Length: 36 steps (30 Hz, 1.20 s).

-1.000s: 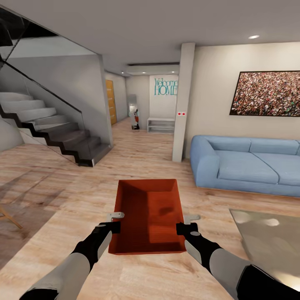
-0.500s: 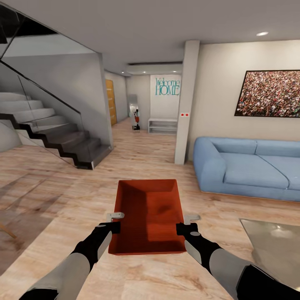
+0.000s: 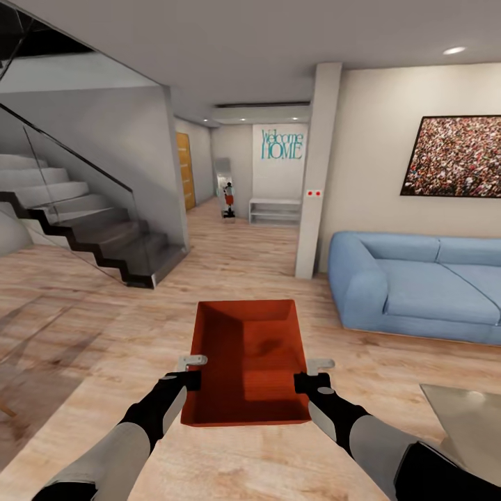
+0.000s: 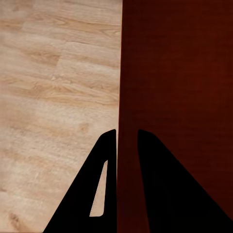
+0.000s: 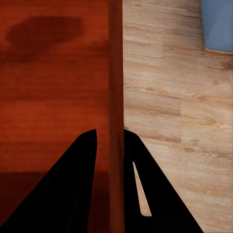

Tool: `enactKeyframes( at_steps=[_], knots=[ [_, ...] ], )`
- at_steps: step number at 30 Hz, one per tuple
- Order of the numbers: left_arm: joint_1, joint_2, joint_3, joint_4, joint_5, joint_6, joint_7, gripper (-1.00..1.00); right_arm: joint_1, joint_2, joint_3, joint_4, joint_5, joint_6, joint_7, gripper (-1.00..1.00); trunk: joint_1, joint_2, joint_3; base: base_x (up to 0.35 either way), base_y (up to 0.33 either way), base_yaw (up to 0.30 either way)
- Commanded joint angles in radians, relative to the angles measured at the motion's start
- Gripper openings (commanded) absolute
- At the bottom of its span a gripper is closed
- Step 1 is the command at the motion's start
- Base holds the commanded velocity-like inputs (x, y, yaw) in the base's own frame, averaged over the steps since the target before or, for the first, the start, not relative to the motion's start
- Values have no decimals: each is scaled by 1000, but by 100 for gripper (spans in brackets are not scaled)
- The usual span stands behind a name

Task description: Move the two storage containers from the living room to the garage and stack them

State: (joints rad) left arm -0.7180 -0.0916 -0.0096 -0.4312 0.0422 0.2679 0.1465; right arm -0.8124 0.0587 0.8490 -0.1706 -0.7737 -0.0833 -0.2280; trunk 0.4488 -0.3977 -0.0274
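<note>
Head view: orange-red lidless storage container (image 3: pixel 247 358), smooth walls; left fingers (image 4: pixel 127 145), right fingers (image 5: pixel 109 145) clamped on side walls.

Light wood plank flooring (image 3: pixel 104 334) is running through the whole space toward a hallway. A white square pillar (image 3: pixel 316 170) is standing near the middle; just right of the pillar a blue sofa (image 3: pixel 417 285) is sitting against a cream wall, under a speckled framed picture (image 3: pixel 456 156). Left of the pillar, a dark staircase (image 3: pixel 97 236) with a glass railing is rising. Beyond the pillar, a "Welcome HOME" sign (image 3: pixel 282 144) is hanging above a low white bench (image 3: pixel 273 209). Recessed ceiling lights (image 3: pixel 454 51) are glowing.
</note>
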Motion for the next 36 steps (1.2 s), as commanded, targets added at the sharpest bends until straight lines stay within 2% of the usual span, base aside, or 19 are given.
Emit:
enactKeyframes(
  at_steps=[1,36],
  knots=[
    [-1,12,1,-5,7,5,8,-100,-1,-12,16,75,-18,-1,-1,-100,1,-2,-2,319,99,0],
    [-1,13,2,-4,7,5,8,-100,-1,-13,16,75,-18,-1,-2,-100,1,-2,-2,320,97,0]
  ],
)
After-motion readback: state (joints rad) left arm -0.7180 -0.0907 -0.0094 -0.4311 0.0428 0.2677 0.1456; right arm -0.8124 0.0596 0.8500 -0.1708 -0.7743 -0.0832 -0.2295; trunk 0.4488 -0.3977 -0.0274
